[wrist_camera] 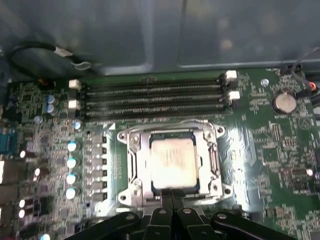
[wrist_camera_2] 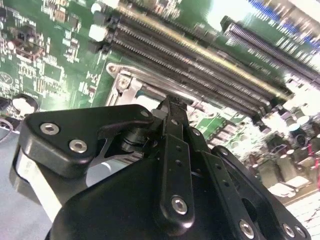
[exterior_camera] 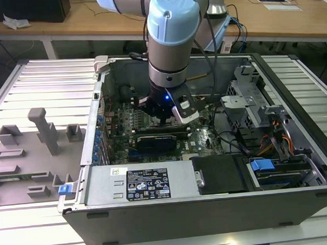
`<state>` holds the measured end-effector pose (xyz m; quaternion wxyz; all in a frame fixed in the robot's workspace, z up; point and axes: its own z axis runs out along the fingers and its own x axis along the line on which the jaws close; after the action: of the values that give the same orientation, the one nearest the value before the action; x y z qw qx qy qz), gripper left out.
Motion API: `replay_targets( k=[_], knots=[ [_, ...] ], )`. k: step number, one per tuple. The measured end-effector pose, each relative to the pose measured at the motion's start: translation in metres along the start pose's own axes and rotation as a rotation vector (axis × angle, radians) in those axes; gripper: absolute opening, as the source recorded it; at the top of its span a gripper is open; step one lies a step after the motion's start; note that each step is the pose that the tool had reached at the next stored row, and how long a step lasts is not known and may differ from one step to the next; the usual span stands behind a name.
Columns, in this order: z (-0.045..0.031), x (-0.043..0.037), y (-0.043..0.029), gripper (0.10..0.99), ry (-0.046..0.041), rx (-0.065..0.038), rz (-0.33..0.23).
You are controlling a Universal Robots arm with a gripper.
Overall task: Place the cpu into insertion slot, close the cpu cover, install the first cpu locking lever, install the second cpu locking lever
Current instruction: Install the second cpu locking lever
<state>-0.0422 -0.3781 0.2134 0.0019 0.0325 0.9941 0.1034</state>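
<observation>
The gripper [exterior_camera: 162, 120] is seen in the exterior view lowered inside an open computer case [exterior_camera: 292, 90], above the green motherboard [exterior_camera: 202, 137] and next to a long black graphics card [exterior_camera: 160, 141]. In the first wrist view the cpu [wrist_camera: 172, 162] is seated silver side up in the insertion slot [wrist_camera: 210, 161], with the cpu cover [wrist_camera: 137, 172] laid flat around it as a metal frame. The black fingertips [wrist_camera: 171, 196] are pressed together with nothing between them, right at the near edge of the cover. Four memory slots [wrist_camera: 152, 97] are ranged just beyond the socket.
</observation>
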Motion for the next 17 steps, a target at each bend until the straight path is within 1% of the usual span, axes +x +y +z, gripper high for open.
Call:
replay_targets(
  k=[3,7,9,11,13,14,17],
  knots=[
    [0.0022,-0.0005,0.0103,0.106,-0.0006,0.010,0.000],
    [0.0046,-0.0024,0.0220,0.106,-0.0011,0.017,0.000],
    [0.0043,-0.0021,0.0261,0.106,-0.0011,0.019,0.000],
    [0.0004,-0.0021,0.0282,0.106,-0.0013,0.022,0.000],
    [-0.0042,-0.0021,0.0293,0.106,-0.0017,0.028,0.000],
    [-0.0060,-0.0021,0.0298,0.106,-0.0022,0.034,0.000],
    [-0.0061,-0.0020,0.0297,0.106,-0.0022,0.036,0.000]
  ],
)
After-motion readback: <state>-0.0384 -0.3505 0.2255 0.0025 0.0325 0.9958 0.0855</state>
